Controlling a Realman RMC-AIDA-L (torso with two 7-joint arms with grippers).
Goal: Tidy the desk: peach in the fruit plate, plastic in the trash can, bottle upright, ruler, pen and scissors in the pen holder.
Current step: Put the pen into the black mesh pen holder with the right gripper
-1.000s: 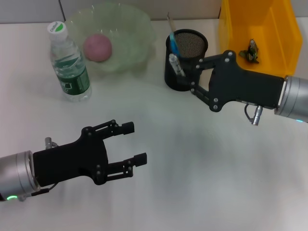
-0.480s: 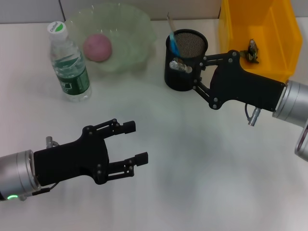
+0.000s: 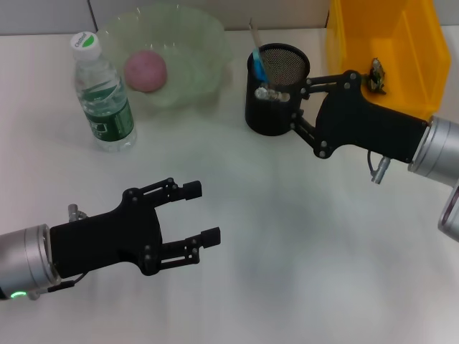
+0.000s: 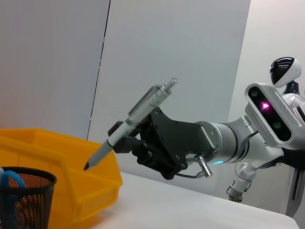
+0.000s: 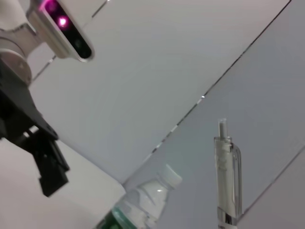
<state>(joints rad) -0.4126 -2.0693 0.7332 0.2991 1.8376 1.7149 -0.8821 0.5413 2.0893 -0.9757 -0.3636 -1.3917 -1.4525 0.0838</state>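
Note:
My right gripper (image 3: 283, 99) is shut on a clear pen (image 3: 270, 93), which it holds tilted, tip down, in front of the black mesh pen holder (image 3: 262, 118). Blue scissors handles (image 3: 258, 66) and a thin ruler (image 3: 252, 30) stick out of the holder. In the left wrist view the pen (image 4: 136, 117) slants to the right of the holder (image 4: 26, 198), higher up. The peach (image 3: 145, 70) lies in the green fruit plate (image 3: 208, 36). Left of the plate, the bottle (image 3: 102, 93) stands upright. A dark piece of plastic (image 3: 374, 75) lies in the yellow trash can (image 3: 344, 36). My left gripper (image 3: 201, 212) hovers open and empty at the front left.
The yellow bin stands close behind my right arm, and the holder sits just left of that bin. Bare white desk (image 3: 287, 236) stretches between the two arms. In the right wrist view the bottle (image 5: 143, 200) and my left gripper (image 5: 45, 152) show beyond the pen (image 5: 226, 176).
My right gripper has turned the pen a little, still in front of the holder. The left arm has not moved.

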